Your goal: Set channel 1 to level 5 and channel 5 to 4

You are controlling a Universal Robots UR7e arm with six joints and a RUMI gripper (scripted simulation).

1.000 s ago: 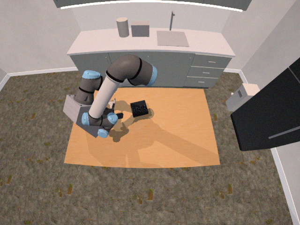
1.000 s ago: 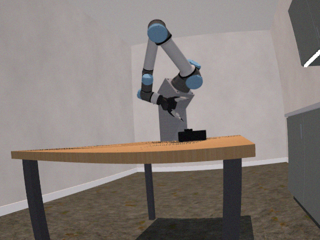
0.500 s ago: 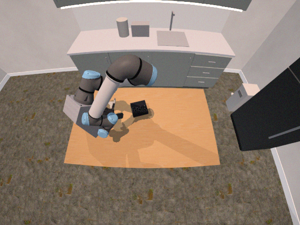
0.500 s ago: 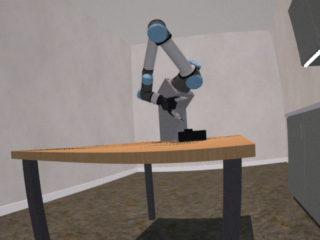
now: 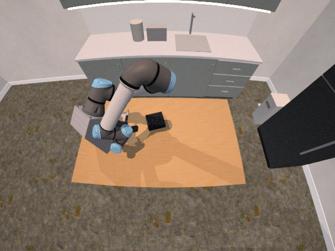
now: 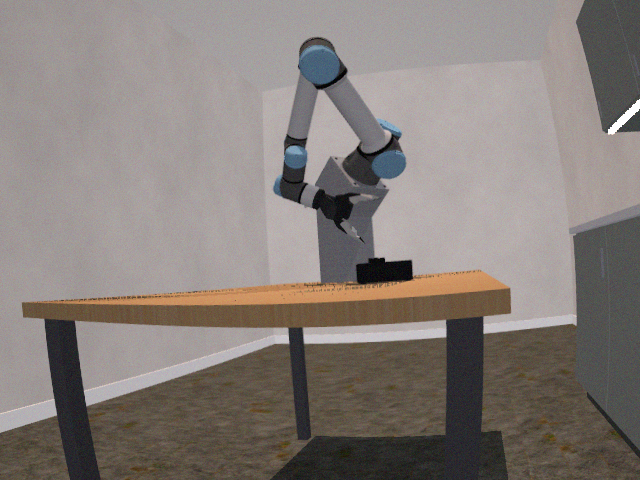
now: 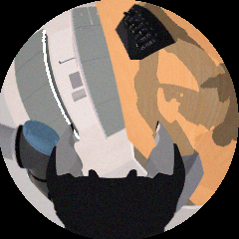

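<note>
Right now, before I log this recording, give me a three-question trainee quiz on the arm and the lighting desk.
1. True or false: the gripper is open and holds nothing.
2. Where do the jaws stand? A) touching a fader B) in the air, off the lighting desk C) on the floor
3. What does the lighting desk rest on?

Key: 1 true. 2 B. 3 the wooden table.
</note>
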